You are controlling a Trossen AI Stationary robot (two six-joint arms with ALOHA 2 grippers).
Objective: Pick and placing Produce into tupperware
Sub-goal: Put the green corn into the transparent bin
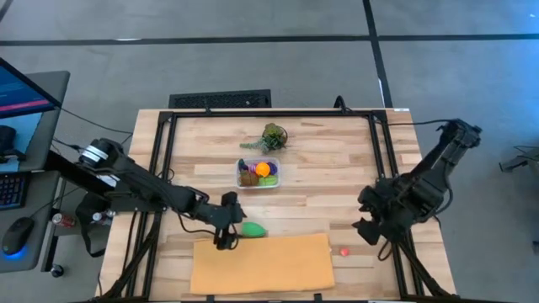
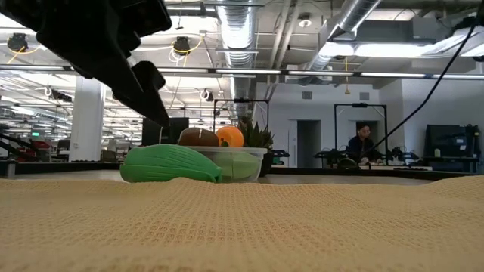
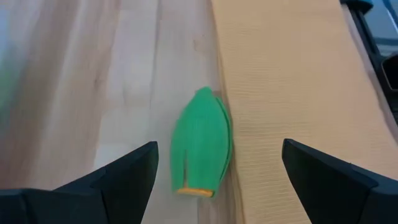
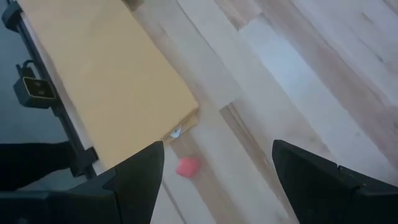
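A green corn-husk toy (image 1: 253, 229) lies on the wood beside the far edge of the tan sheet (image 1: 261, 263); the left wrist view shows the husk (image 3: 202, 144) with an orange cut end. My left gripper (image 1: 227, 229) hovers open just left of it, touching nothing (image 3: 217, 168). The clear tupperware (image 1: 258, 173) sits at mid-table holding orange, brown, purple and green pieces; the tub (image 2: 234, 160) stands behind the husk (image 2: 170, 164) in the low view. A small red piece (image 1: 344, 251) lies right of the sheet, also the red piece (image 4: 187, 167). My right gripper (image 1: 370, 225) hangs open above it (image 4: 217, 180).
A bushy green leafy bunch (image 1: 271, 139) lies beyond the tub. A black frame (image 1: 269, 115) borders the table. The sheet covers the near middle. Bare wood lies between tub and right arm. A monitor and mouse (image 1: 17, 236) sit left of the table; a person (image 2: 361, 143) is far behind.
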